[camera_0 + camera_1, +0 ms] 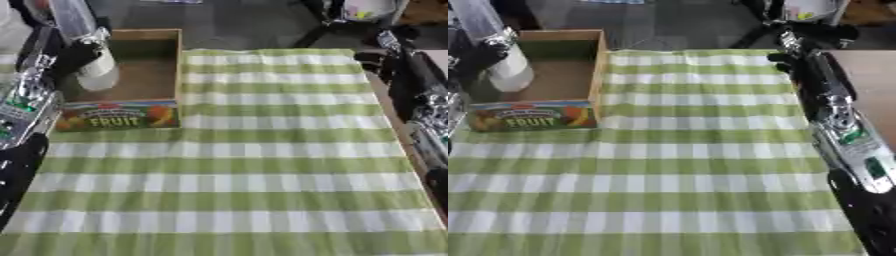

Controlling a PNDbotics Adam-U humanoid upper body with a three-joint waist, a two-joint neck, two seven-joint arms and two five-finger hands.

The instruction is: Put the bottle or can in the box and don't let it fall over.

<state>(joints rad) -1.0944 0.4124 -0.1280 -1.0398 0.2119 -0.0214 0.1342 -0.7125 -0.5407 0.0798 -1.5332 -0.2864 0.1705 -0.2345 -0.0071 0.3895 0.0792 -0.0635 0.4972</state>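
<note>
A tall bottle point(99, 70) with a white lower part and a clear top is held in the air over the open cardboard box point(166, 75), at its left side, leaning slightly left. My left hand point(63, 56) comes in from the left and is curled round the bottle's middle. The box's front wall carries a colourful FRUIT label point(118, 116). My right hand point(791, 56) hovers near the table's far right edge, fingers relaxed, holding nothing.
A green and white checked cloth point(262, 165) covers the table. My right forearm point(850, 140) is raised along the right edge. Dark chair or stand legs point(324, 25) are on the floor beyond the table's far edge.
</note>
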